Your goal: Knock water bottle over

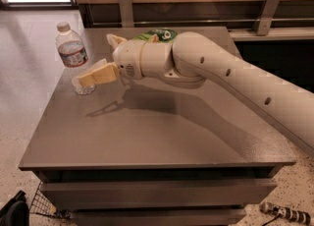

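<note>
Enters from the 4 o'clock edge as a thick white arm (pixel 245 80) and slants up toward 10 o'clock. Bends at a bulky rounded elbow section just above centre. Ends in a white wrist (pixel 140 60). Carries the tan gripper (pixel 93 76) out front, pointing toward 8 o'clock, tipped slightly down, off at 10 o'clock from centre.

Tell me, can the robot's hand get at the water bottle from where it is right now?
Probably yes. The hand sits right at the lower part of the upright water bottle, near a far corner of the table, with nothing visible between them; a short push should tip it.
</note>
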You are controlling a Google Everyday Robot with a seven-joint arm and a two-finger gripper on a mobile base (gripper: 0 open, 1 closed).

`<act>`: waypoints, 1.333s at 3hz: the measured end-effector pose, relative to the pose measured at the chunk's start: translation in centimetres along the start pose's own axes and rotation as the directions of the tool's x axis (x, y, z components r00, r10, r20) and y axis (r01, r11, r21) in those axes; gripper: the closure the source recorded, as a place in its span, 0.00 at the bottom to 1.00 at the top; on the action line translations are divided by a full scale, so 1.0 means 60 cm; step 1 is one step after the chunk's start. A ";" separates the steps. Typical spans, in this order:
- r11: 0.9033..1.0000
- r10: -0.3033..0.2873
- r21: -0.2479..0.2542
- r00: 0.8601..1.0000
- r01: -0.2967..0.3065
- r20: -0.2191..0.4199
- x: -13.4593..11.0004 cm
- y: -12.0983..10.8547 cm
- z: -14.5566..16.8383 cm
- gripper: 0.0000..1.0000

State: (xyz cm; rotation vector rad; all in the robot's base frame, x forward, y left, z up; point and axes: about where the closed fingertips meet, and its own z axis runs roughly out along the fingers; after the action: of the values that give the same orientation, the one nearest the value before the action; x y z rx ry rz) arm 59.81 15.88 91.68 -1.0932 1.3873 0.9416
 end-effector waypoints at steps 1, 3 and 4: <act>0.999 0.017 -0.031 1.000 -0.017 0.001 0.008 0.010 0.037 0.00; 0.997 0.022 -0.080 0.999 -0.020 0.024 0.005 0.031 0.081 0.24; 0.996 0.021 -0.085 0.999 -0.019 0.025 0.003 0.034 0.084 0.47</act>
State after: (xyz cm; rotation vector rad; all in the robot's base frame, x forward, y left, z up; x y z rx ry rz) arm 59.16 21.26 90.88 -1.1288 1.3497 1.0339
